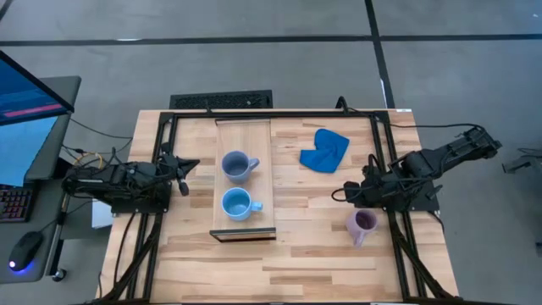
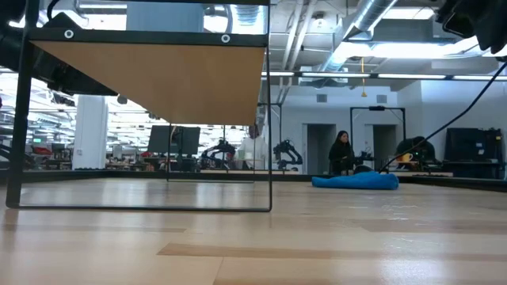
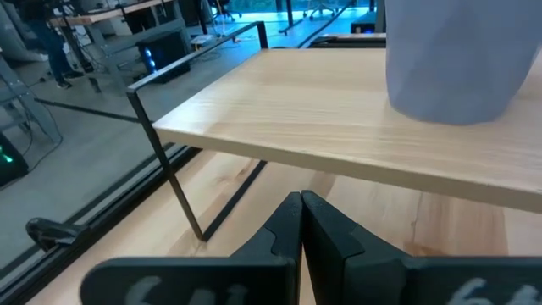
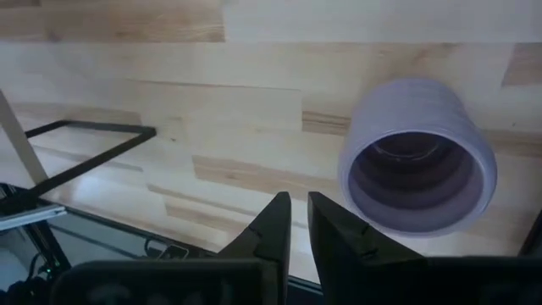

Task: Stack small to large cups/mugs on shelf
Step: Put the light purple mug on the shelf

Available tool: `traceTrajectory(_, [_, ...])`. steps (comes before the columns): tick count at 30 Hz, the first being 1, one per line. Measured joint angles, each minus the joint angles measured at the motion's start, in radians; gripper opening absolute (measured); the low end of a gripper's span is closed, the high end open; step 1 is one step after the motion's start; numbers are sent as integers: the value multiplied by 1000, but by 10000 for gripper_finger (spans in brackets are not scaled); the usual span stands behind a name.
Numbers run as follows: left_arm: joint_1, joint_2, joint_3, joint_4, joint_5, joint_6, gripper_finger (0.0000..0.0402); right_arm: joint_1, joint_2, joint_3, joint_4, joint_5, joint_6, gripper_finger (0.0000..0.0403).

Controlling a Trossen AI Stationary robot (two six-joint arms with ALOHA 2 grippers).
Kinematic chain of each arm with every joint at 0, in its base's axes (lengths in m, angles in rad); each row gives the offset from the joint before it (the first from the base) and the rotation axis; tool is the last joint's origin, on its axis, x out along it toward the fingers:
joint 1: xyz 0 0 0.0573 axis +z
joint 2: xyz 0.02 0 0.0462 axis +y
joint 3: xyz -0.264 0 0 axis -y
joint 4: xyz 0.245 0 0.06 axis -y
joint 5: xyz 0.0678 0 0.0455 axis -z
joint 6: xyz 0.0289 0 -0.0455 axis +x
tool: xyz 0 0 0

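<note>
The shelf (image 1: 243, 131) is a pale board on a thin black frame standing on the table's middle. On it stand the slate blue mug (image 1: 237, 165) and, nearer, the sky blue mug (image 1: 237, 204). The lilac mug (image 1: 362, 224) stands on the tabletop to the right, mouth up. My left gripper (image 1: 184, 169) hovers left of the shelf, shut, touching nothing; its wrist view shows the shelf board (image 3: 322, 119) and the slate blue mug (image 3: 449, 59). My right gripper (image 1: 345, 193) is just beyond the lilac mug (image 4: 419, 169), shut but for a narrow slit (image 4: 298, 212), empty.
A bright blue cloth (image 1: 324, 151) lies crumpled on the far right part of the table, also in the low view as the blue cloth (image 2: 356, 180). Black frame rails (image 1: 161, 152) run along both table sides. Bare tabletop (image 1: 279, 263) stretches along the near edge.
</note>
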Motion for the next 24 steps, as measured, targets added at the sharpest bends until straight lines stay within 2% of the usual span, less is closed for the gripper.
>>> traceTrajectory(6, [0,0,0,2,0,0,0,0,0,0,0,-4,-1,99])
traceTrajectory(14, [0,0,0,3,0,-2,0,0,0,0,22,-20,-3,174])
traceTrajectory(20, [0,0,0,3,0,-2,0,0,0,1,166,59,-208,203])
traceTrajectory(24, [0,0,0,3,0,-2,0,-1,0,1,193,88,-263,209])
